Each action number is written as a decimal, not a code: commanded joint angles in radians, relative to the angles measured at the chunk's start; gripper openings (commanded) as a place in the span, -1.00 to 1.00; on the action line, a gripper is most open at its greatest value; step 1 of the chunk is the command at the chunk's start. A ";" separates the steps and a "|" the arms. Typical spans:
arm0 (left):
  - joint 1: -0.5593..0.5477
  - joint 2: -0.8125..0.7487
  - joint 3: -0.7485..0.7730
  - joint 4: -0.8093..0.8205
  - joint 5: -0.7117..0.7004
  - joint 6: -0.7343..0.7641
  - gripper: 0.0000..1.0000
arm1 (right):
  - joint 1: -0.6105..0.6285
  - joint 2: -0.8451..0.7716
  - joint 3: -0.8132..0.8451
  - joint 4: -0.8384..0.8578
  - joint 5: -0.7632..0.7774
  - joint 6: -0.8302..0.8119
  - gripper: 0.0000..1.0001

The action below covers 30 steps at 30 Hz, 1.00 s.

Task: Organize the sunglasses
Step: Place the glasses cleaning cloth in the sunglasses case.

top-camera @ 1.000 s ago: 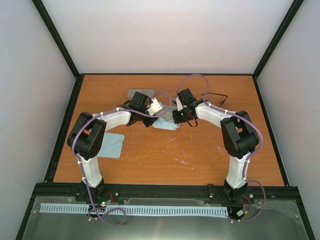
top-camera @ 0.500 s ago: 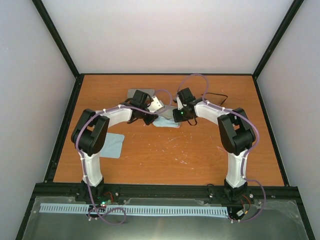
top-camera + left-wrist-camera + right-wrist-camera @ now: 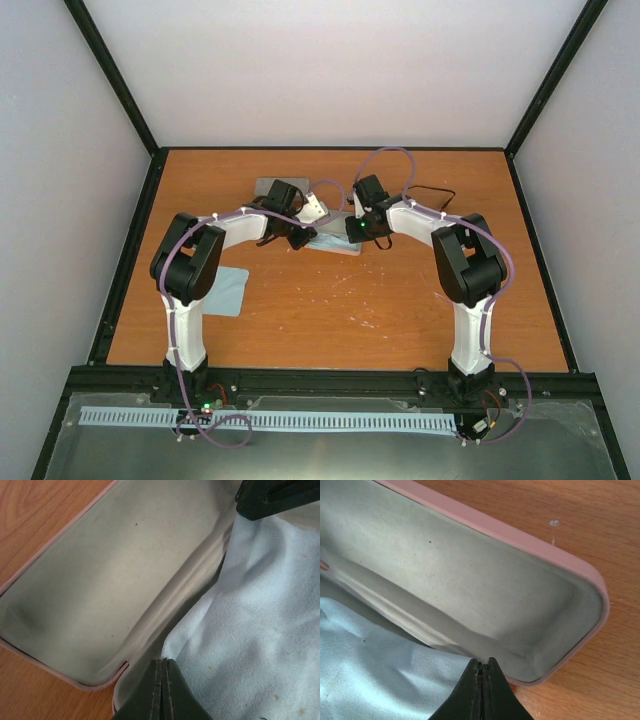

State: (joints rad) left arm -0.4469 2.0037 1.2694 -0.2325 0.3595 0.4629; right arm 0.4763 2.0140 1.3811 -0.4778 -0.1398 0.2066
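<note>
The sunglasses (image 3: 432, 192) show as thin black lines on the table at the back right, away from both grippers. An open pink case (image 3: 100, 580) with pale grey lining (image 3: 470, 570) lies mid-table. A light-blue cloth (image 3: 260, 630) is draped over its near half. My left gripper (image 3: 165, 661) is shut, with one edge of the cloth at its tip. My right gripper (image 3: 481, 662) is shut at the opposite edge of the cloth (image 3: 370, 665), by the case's end. In the top view both grippers meet over the cloth (image 3: 335, 243).
A grey case (image 3: 275, 187) lies behind the left gripper. A second light-blue cloth (image 3: 225, 290) lies flat at the left, near the left arm. Black frame rails (image 3: 130, 260) border the wooden table.
Both arms have come down slightly. The cloth between the grippers has shifted back toward the open case.
</note>
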 commanded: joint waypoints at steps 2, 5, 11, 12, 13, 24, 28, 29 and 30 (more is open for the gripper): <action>0.013 0.012 0.032 0.021 -0.004 0.028 -0.99 | -0.004 0.007 0.013 0.006 0.041 0.010 -0.95; 0.013 0.008 0.027 0.027 -0.009 0.032 -0.99 | -0.004 0.000 -0.002 0.010 0.040 0.014 -0.94; 0.013 -0.002 0.004 0.062 -0.034 0.033 -0.99 | 0.002 -0.001 -0.024 0.010 0.033 0.017 -0.94; 0.014 -0.001 0.003 0.062 -0.035 0.034 -0.99 | 0.004 0.000 -0.026 0.008 0.033 0.017 -0.94; 0.013 0.000 -0.001 0.064 -0.038 0.033 -0.99 | 0.009 0.002 -0.027 0.004 0.038 0.016 -0.94; 0.011 -0.029 -0.069 0.064 -0.069 0.031 -0.35 | 0.028 0.009 -0.027 -0.015 0.053 0.032 -0.76; 0.011 -0.049 -0.088 0.101 -0.076 0.024 -0.07 | 0.030 -0.005 -0.030 -0.014 0.062 0.037 -0.53; 0.011 -0.055 -0.092 0.104 -0.079 0.023 -0.01 | 0.032 -0.010 -0.030 -0.015 0.063 0.037 -0.50; 0.011 -0.060 -0.094 0.106 -0.082 0.022 0.07 | 0.034 -0.018 -0.032 -0.011 0.065 0.038 -0.47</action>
State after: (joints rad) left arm -0.4458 1.9785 1.1900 -0.1493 0.3164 0.4881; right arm 0.5007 2.0117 1.3666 -0.4740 -0.1017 0.2356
